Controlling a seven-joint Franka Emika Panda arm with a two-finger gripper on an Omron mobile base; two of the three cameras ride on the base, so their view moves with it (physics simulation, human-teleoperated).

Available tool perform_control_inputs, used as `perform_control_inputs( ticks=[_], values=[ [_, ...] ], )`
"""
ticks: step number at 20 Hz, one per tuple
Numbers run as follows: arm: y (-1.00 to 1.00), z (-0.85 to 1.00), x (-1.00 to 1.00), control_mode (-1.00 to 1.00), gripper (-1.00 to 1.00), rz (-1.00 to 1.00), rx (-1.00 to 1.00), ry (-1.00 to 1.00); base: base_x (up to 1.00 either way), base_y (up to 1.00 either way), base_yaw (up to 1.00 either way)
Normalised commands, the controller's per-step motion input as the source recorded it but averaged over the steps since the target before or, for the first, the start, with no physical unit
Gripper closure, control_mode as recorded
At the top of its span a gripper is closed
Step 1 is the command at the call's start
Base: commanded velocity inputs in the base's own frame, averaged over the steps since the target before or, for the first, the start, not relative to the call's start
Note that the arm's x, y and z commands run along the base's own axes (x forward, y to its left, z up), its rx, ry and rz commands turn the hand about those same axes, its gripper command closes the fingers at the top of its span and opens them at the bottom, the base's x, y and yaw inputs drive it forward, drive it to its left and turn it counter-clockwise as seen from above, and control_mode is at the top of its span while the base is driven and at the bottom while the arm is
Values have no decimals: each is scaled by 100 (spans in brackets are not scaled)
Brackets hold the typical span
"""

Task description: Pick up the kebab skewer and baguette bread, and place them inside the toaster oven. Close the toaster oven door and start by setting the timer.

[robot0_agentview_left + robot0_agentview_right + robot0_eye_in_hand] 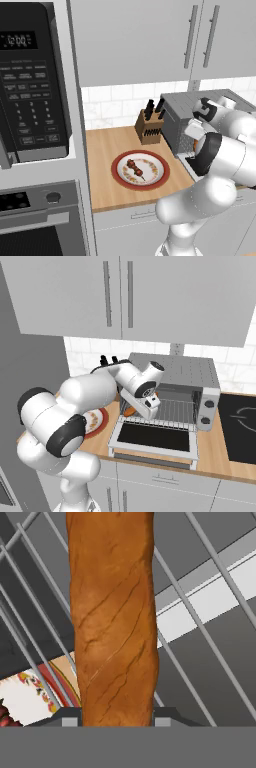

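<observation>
In the hand view the orange-brown baguette bread [112,622] stands between my two finger tips, and my gripper [116,721] is shut on it. Behind it run the bars of the wire rack [210,632]. From the right base view my gripper [143,404] hangs at the left front of the toaster oven [175,373], above its rack [175,412], with the baguette's end [129,411] poking out below. The toaster oven door [152,438] lies folded down flat and open. The kebab skewer [135,169] rests on the red-rimmed plate [120,176], left of the oven.
A knife block [149,126] stands against the tiled wall between plate and oven. The black microwave [30,80] and wall oven [40,220] fill the left side. A dark cooktop [240,426] lies right of the toaster oven. Upper cabinets [120,296] hang overhead.
</observation>
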Motion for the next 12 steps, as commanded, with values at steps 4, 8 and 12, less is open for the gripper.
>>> perform_control_inputs(
  ticks=[4,8,12],
  values=[
    [0,-1,-17,-100,-100,-1,0,-9,0,0,0],
    [13,10,-6,-100,-100,0,0,-13,0,0,0],
    [36,53,-34,-100,-100,0,-1,-8,0,0,0]
  ],
)
